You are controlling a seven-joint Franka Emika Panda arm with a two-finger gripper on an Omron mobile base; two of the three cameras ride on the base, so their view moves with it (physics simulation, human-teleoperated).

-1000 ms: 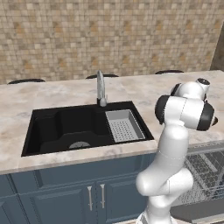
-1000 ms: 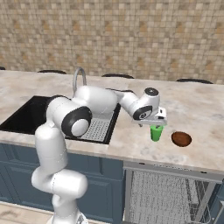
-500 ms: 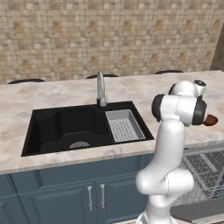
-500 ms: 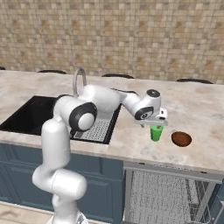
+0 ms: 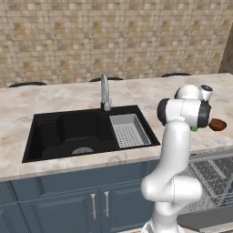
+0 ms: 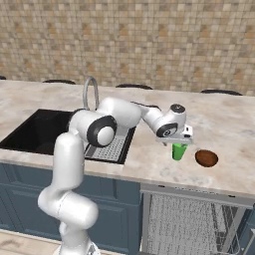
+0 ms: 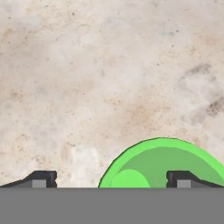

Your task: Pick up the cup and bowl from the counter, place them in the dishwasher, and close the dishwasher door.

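The task looks barely begun: both dishes are on the counter [image 6: 234,124] and nothing has reached the dishwasher [image 6: 184,226], whose wire rack shows below the counter edge at the right with its door apparently open. The green cup [image 6: 179,151] stands upright on the stone near the front edge, right of the black sink [image 5: 86,132] and its steel tap [image 5: 105,92], with the reddish-brown bowl [image 6: 206,158] just beside it to the right, apart from it. The gripper [image 6: 177,143] hovers directly over the cup. In the hand view its two dark tips stand spread, one left of the cup's rim [image 7: 162,164] over bare stone, the other over the cup's open mouth, so the jaws seem to straddle the near wall and pinch nothing yet. Judging from this, the first grasp is only being lined up; lifting the cup, loading it, fetching the bowl and shutting the door all remain.
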